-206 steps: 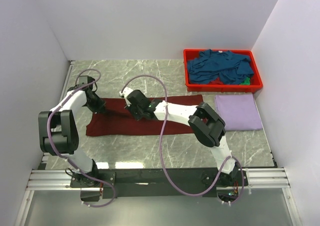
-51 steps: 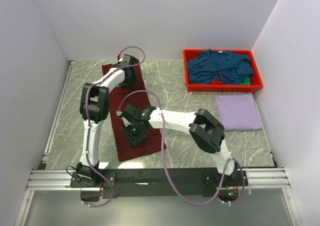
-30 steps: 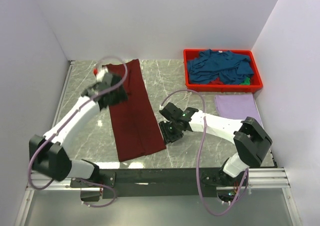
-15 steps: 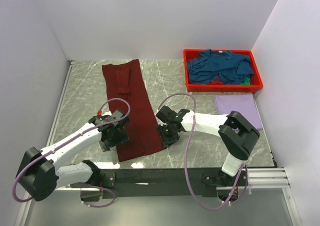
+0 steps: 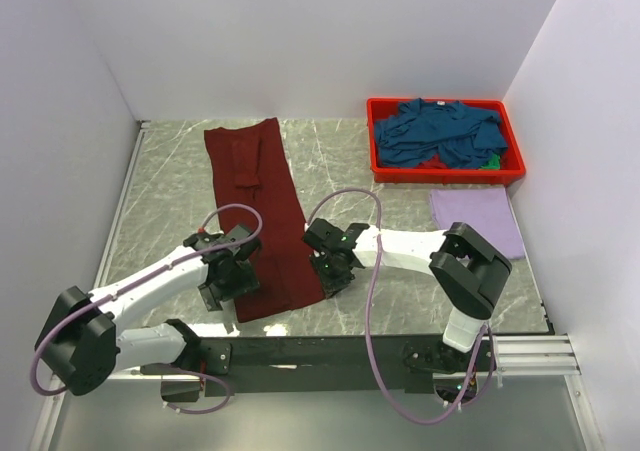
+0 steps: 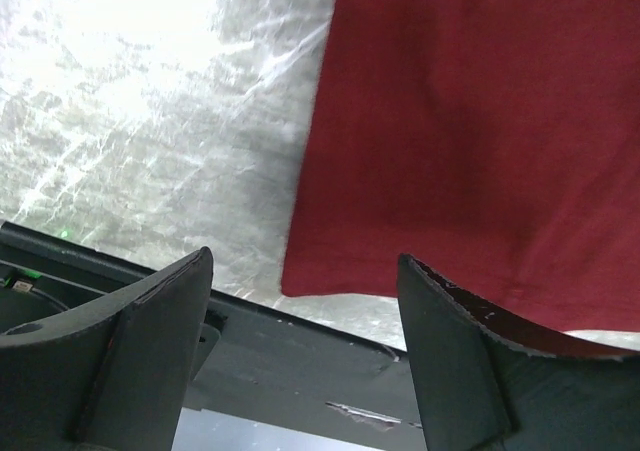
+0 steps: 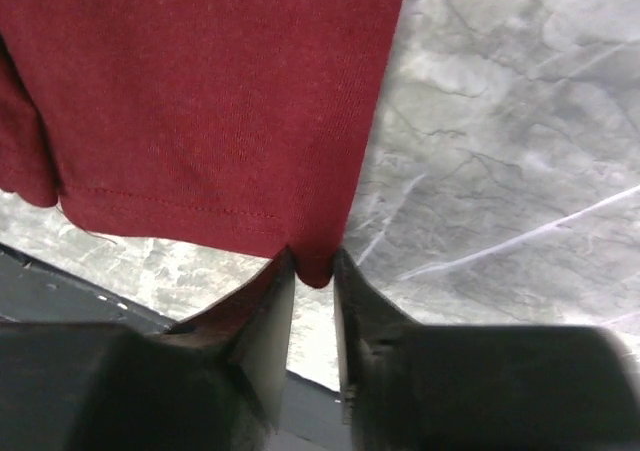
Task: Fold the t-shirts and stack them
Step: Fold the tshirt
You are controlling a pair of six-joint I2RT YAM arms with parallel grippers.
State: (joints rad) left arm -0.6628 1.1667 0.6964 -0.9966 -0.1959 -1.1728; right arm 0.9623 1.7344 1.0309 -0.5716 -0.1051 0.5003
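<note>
**Hem corners readied for a fold**

Left claw gapes wide over the near-left corner of the maroon t-shirt, flat on the counter. Right claw pinches the near-right corner, likely so both lift the hem together.

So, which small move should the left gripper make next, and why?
Probably lower the left gripper and close it on the maroon t-shirt at its near left corner: its jaws are open above that corner, while the right gripper pinches the near right corner.
</note>
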